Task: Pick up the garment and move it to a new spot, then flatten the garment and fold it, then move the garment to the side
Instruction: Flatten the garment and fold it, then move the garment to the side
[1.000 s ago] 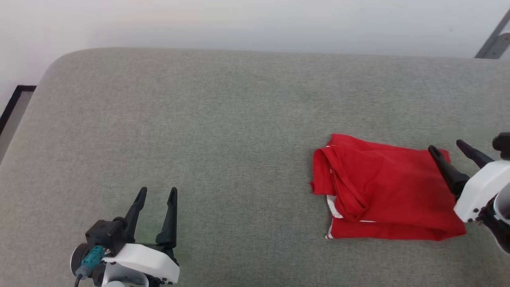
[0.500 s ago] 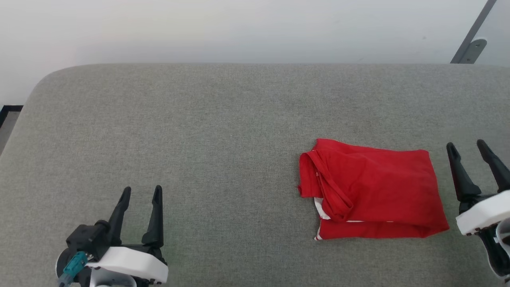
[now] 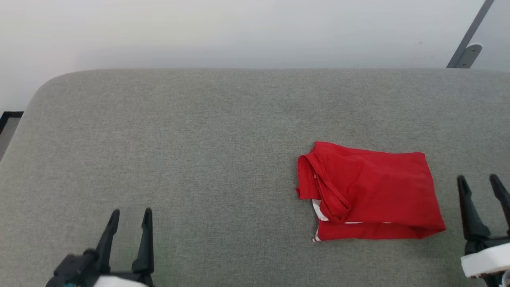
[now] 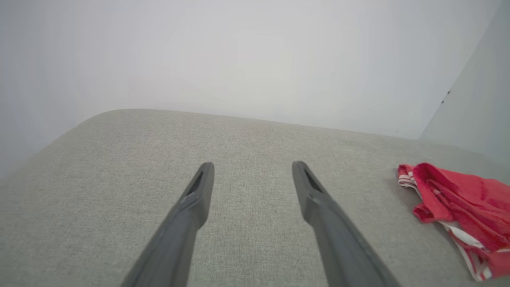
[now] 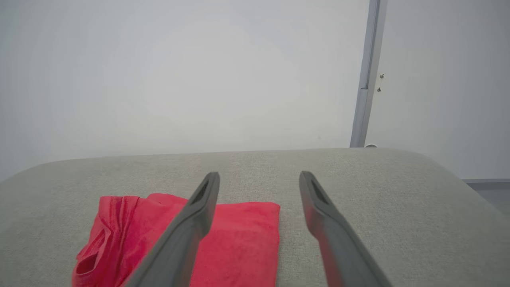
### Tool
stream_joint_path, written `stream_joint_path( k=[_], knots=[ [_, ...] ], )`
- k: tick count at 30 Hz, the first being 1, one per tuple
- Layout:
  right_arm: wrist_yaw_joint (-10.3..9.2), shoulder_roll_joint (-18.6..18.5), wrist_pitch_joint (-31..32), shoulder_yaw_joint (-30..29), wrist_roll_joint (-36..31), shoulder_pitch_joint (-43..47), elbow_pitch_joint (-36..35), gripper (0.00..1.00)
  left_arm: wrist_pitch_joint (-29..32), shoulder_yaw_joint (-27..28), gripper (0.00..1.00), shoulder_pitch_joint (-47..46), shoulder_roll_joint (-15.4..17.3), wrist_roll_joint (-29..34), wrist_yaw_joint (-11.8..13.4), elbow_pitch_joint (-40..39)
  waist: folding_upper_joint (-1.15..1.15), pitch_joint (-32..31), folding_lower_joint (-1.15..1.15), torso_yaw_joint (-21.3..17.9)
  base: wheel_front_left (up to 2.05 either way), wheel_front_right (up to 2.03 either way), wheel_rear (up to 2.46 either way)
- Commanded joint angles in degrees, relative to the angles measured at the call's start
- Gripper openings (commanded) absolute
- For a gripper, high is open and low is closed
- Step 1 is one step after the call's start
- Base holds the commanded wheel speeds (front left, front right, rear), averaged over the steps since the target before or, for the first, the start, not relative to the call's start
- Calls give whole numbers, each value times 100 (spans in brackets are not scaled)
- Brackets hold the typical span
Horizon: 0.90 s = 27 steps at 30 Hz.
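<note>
As the folded garment [image 3: 370, 195] is laid on the right of the grey worktop [image 3: 199, 139], near the released right hand [image 3: 477, 178] and well apart from the released left hand [image 3: 131, 211], both should be held clear so that no fold is disturbed.

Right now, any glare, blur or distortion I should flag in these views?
Head view: even soft light, no glare, garment sharp, faint shadow. Left wrist view: left hand blurs toward the bottom edge; cushion looks bowed. Right wrist view: right hand blurs likewise, wall washed pale.
</note>
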Motion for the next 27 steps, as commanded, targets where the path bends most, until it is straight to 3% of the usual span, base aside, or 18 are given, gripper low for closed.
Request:
stream_joint_path(
  k=[1, 10, 18, 27],
  knots=[
    [-1, 29, -12, -66, -25, 97, -78, 100, -30, 41, 100, 145, -25, 88, 15, -60, 0, -19, 0, -21, 0, 0, 0],
    [-1, 157, 180, -376, -132, 439, -436, 100, -30, 155, 100, 590, -165, 231, 15, -377, 0, -27, 0, 12, 0, 0, 0],
    [0, 72, 517, -249, -116, 337, -568, 100, -30, 62, 100, 433, -238, 268, 15, -391, 0, 40, 0, 53, 0, 0, 0],
    [0, -900, 2606, 205, 220, -633, -179, 100, -30, -326, 100, -285, 19, 86, 14, -177, 0, 510, 0, 56, 0, 0, 0]
  ],
)
